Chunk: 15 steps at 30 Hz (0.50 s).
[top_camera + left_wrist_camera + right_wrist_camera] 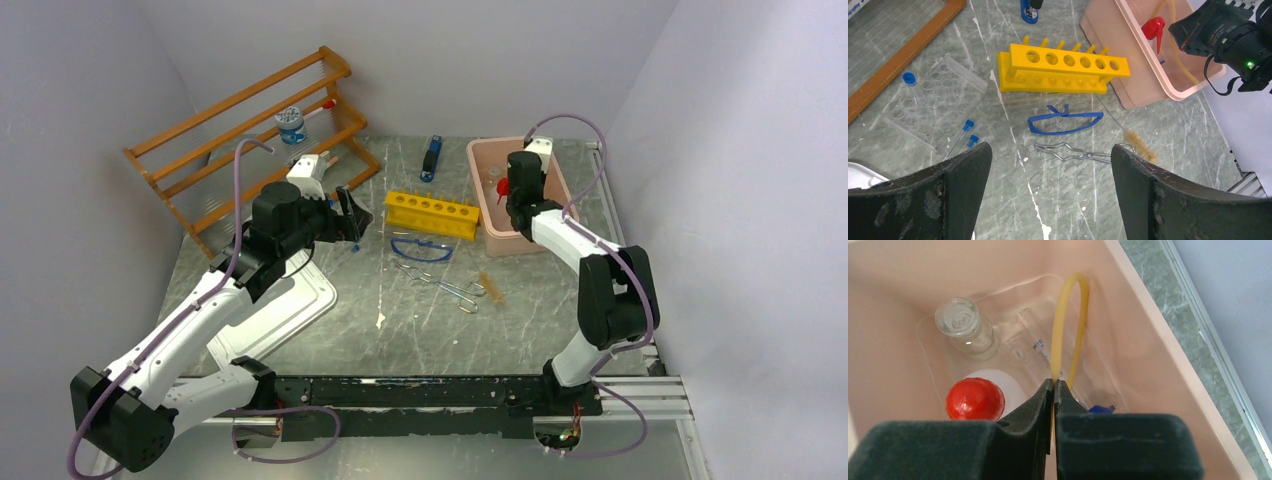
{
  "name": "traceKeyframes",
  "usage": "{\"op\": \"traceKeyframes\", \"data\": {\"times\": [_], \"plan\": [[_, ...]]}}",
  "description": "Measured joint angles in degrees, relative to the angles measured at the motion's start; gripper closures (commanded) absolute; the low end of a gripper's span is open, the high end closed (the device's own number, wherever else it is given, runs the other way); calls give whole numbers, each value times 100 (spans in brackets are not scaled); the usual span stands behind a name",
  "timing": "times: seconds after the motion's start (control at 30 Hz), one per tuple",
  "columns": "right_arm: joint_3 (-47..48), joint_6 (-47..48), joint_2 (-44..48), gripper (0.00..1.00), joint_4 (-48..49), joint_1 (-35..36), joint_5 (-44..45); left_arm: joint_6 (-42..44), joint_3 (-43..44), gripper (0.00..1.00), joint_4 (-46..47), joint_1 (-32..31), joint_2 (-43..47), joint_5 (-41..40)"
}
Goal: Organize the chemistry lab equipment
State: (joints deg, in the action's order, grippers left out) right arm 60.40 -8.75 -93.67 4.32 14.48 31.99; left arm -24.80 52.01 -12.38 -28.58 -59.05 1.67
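Down inside the pink bin [1153,345], my right gripper [1053,385] is shut on one strand of the yellowish tubing [1068,325], which loops up ahead of the jaws. Beside it stand the red-capped squeeze bottle [974,399] and a clear glass flask [964,325]. My left gripper [1050,165] hangs open above the table with nothing between its fingers. Ahead of it lie the metal tongs [1073,152], the blue-framed goggles [1065,122], two blue-capped tubes [965,132] and a blue-capped vial [909,79].
A yellow tube rack [432,213] lies left of the pink bin [478,205]. A small brush [490,287] rests by the tongs [445,285]. A wooden rack [240,130] stands back left, a white tray [290,310] under the left arm, a clear well tray [933,102] nearby.
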Motion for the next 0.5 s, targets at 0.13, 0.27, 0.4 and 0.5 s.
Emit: {"op": "traceKeyframes", "data": {"times": [0.13, 0.27, 0.4, 0.5], "plan": [[9, 4, -85, 74, 190, -28, -70, 0, 0, 8, 0, 0, -2, 0], [116, -76, -74, 57, 142, -46, -61, -2, 0, 8, 0, 0, -15, 0], [269, -225, 133, 54, -201, -50, -61, -4, 0, 8, -7, 0, -22, 0], [470, -354, 446, 54, -610, -52, -105, -7, 0, 8, -11, 0, -22, 2]]}}
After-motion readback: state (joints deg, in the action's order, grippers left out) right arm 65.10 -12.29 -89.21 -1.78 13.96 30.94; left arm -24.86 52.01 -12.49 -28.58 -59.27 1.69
